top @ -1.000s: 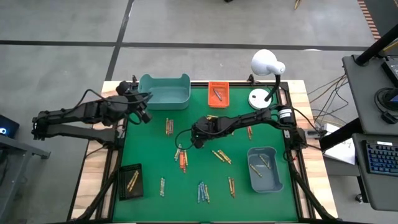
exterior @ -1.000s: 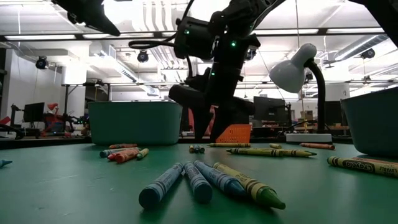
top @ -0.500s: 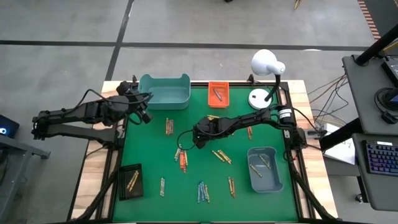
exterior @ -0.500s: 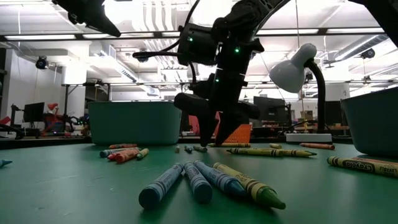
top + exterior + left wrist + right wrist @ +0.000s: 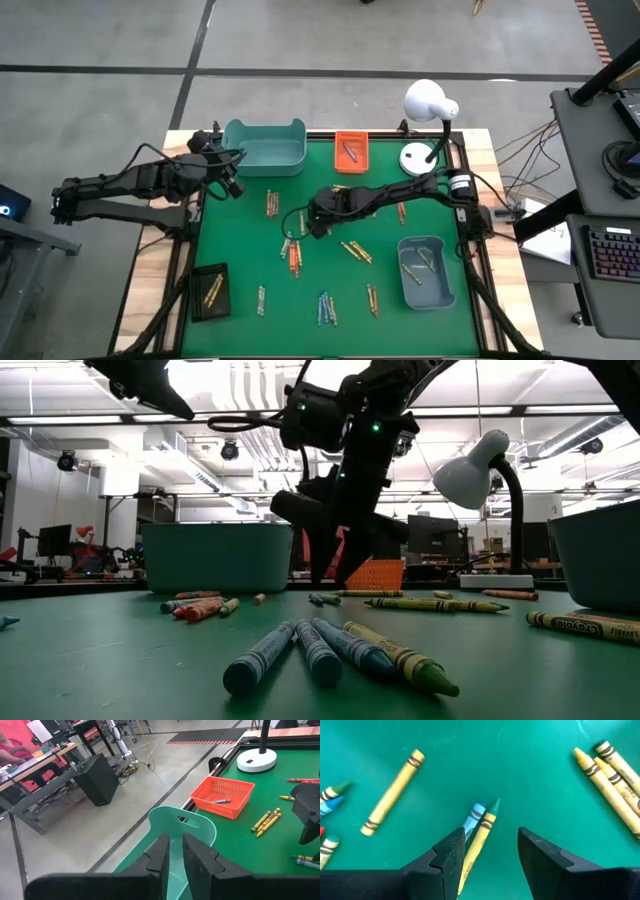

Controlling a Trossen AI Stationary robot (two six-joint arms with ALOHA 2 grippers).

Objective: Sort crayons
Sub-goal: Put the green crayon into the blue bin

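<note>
Crayons lie scattered on the green table point(image 5: 240, 250): yellow ones point(image 5: 357, 250), orange-red ones point(image 5: 293, 260), blue ones point(image 5: 325, 305). My right gripper point(image 5: 308, 230) hangs open just above the table's middle, pointing steeply down. In the right wrist view a blue and a yellow-green crayon point(image 5: 481, 820) lie side by side between its fingers point(image 5: 487, 852), and a single yellow crayon point(image 5: 392, 792) lies apart. The fingertips point(image 5: 330, 578) stand slightly above the table. My left gripper point(image 5: 176, 855) waits high at the far left by the teal bin point(image 5: 265, 145), shut on nothing.
An orange basket point(image 5: 351, 150) with one crayon stands at the far edge, beside a white desk lamp point(image 5: 430, 105). A grey-blue bin point(image 5: 425, 270) with two crayons is near right. A black tray point(image 5: 210, 292) with yellow crayons is near left.
My right gripper has dipped toward the crayons below it and come back up, staying open. One small crayon near it has moved along the table toward the left edge, away from the pair beside it.
</note>
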